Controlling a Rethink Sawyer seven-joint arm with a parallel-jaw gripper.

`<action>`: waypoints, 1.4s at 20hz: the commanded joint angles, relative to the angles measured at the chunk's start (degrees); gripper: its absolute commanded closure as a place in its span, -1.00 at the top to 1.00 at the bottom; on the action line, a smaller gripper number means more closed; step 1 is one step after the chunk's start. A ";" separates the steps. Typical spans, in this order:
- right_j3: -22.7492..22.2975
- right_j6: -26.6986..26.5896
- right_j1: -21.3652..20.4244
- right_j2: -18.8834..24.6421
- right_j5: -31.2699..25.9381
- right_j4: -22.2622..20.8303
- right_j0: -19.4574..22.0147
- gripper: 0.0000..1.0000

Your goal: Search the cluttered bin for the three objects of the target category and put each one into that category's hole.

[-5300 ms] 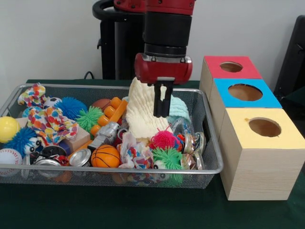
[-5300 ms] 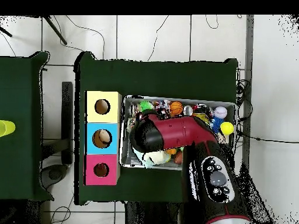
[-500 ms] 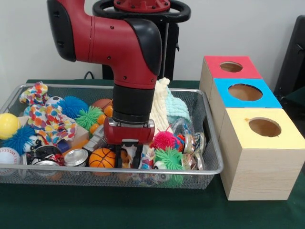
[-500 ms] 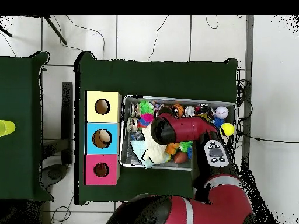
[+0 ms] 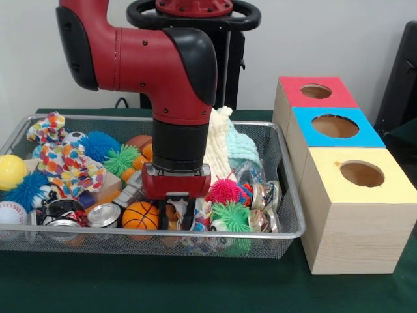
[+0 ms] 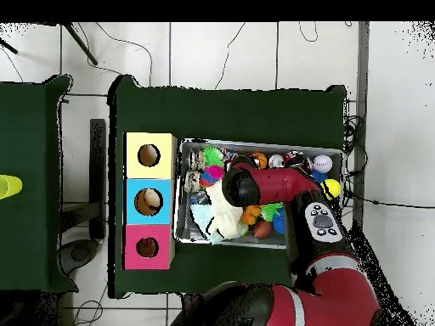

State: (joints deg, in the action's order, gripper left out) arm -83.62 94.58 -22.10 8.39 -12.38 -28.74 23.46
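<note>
The wire mesh bin (image 5: 287, 232) is packed with toys; it also shows in the overhead view (image 6: 255, 143). My gripper (image 5: 176, 216) is down in the clutter at the bin's front middle, between a small basketball (image 5: 141, 215) and a green spiky ball (image 5: 229, 215). Its fingers (image 5: 164, 217) stand apart around a small soft white and coloured toy, so it is open. The orange tiger and the small pale yellow toy are hidden. The red-topped box's hole (image 5: 316, 91) is at the far right in the front view, and shows in the overhead view (image 6: 147, 247). From above, my arm (image 6: 263, 182) covers the gripper.
A large cream knitted cloth (image 5: 218, 147) stands behind my gripper. A blue-topped box (image 5: 335, 140) and a yellow-topped box (image 5: 384, 195) stand in a row in front of the red one. A pink spiky ball (image 5: 225, 191), metal tins (image 5: 107, 215) and a spotted fabric toy (image 5: 68, 163) fill the bin.
Since five seconds ago my gripper has come down from beside the cream cloth into the clutter at the bin's front middle. In the last half second the arm shifted slightly left in the front view.
</note>
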 commanded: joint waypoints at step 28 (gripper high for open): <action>-17.66 -8.48 -7.15 -2.59 -16.64 -3.27 -2.44 -1.00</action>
State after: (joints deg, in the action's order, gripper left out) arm -86.76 94.58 -24.87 1.65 -13.52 -30.60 17.15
